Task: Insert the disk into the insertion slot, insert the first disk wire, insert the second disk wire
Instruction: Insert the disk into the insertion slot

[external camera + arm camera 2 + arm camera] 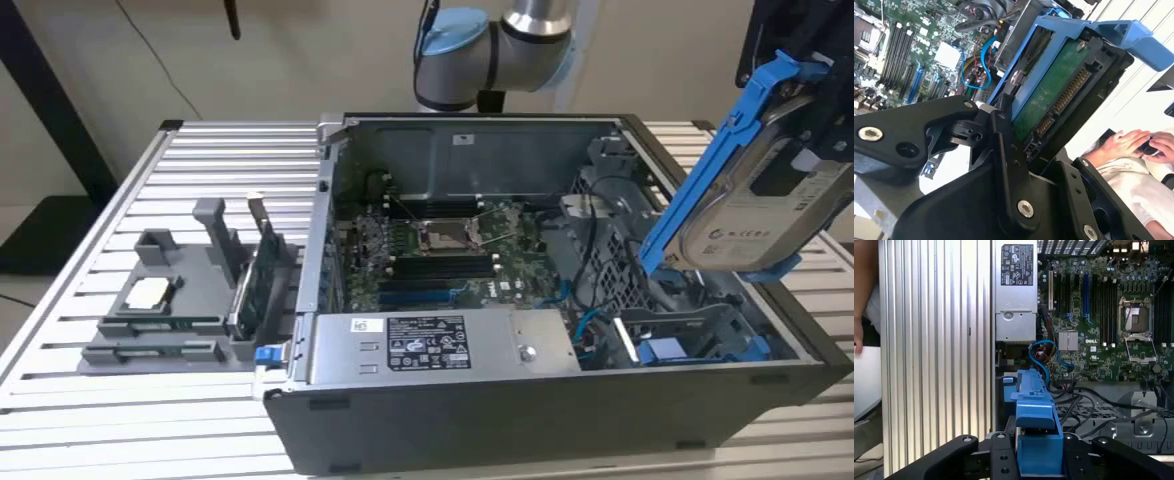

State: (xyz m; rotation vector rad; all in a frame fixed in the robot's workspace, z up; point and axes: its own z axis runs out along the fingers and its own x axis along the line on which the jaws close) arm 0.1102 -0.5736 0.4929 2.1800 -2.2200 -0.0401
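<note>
The disk [747, 200], in its blue carrier, hangs tilted over the computer case [534, 420] at the exterior view's right end, well above the insertion slot [701, 325]. The end effector [1036, 460] is clamped on the carrier's sides. I'd level it, square it to the bay, and dodge the blue cables [587, 325].

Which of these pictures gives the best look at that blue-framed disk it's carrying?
The exterior view: the disk shows nearly whole, tilted, label outward, above the open case. The second wrist view shows its green underside close up; the first wrist view, its blue frame end-on.
</note>
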